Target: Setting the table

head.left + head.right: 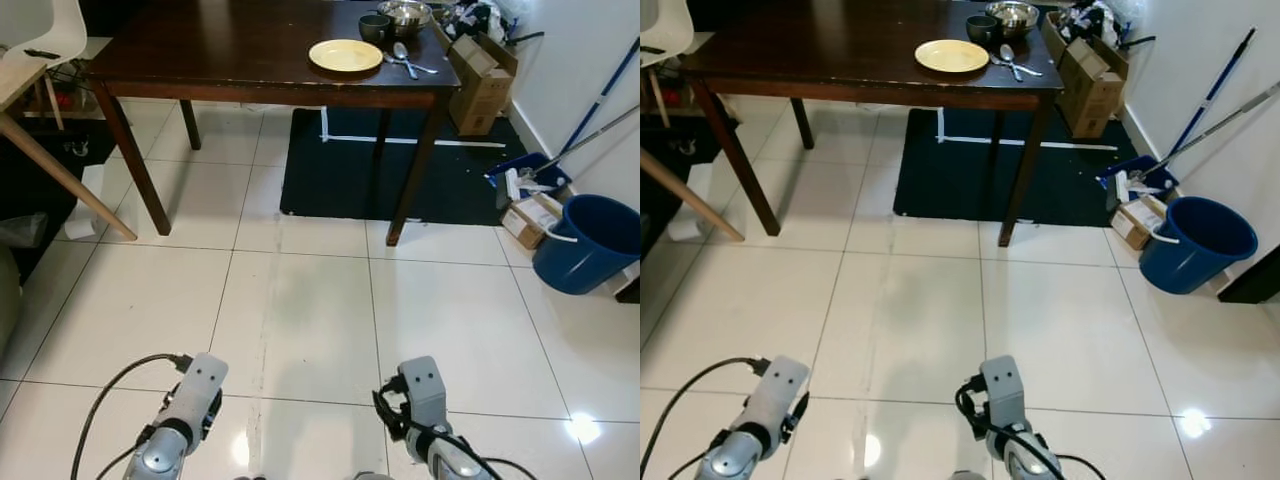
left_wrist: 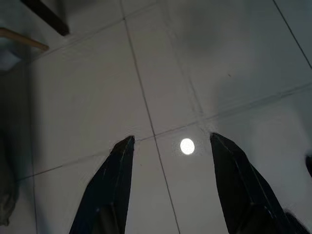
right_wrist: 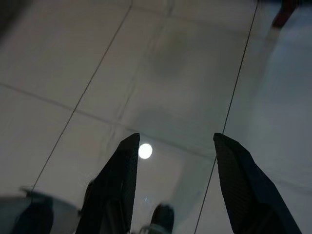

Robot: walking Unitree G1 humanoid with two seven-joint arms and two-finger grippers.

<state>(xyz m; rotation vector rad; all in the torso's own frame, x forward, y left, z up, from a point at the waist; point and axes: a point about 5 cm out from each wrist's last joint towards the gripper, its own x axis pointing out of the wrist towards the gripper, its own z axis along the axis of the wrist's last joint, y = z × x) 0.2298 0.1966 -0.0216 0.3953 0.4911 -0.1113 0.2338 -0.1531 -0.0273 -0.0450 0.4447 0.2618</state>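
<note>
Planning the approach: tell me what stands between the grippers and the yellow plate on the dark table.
Nothing visible blocks the way. Bare white tiled floor lies between both grippers, left gripper and right gripper, hanging open and low, and the table. The yellow plate sits near the table's front edge, spoons beside it.

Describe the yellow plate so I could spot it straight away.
Find the dark wooden table standing ahead on the white tiled floor. Near its right end lies a round pale yellow plate, flat and empty. Beside it are metal spoons, a dark cup and a steel bowl; it alone is yellow.
</note>
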